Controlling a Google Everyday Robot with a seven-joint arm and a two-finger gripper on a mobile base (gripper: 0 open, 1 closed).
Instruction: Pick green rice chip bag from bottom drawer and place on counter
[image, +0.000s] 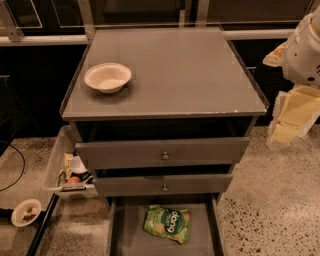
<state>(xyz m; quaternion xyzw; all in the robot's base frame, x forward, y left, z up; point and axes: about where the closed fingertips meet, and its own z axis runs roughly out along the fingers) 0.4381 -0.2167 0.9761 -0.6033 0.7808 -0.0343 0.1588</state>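
The green rice chip bag (168, 223) lies flat in the open bottom drawer (131, 235), near its middle, with white lettering facing up. The counter (190, 75) is the flat grey top of the cabinet, with a chipped pale front edge. My gripper (289, 122) hangs at the far right of the view, beyond the counter's right side and well above and to the right of the bag. It holds nothing that I can see. The white arm (305, 50) rises above it.
A pale bowl (107, 77) sits on the counter's left part. Two knobbed drawers (162, 155) jut out slightly above the bottom drawer. A clear bin (54, 165) of items stands on the floor at left, with a small plate (26, 212) beside it.
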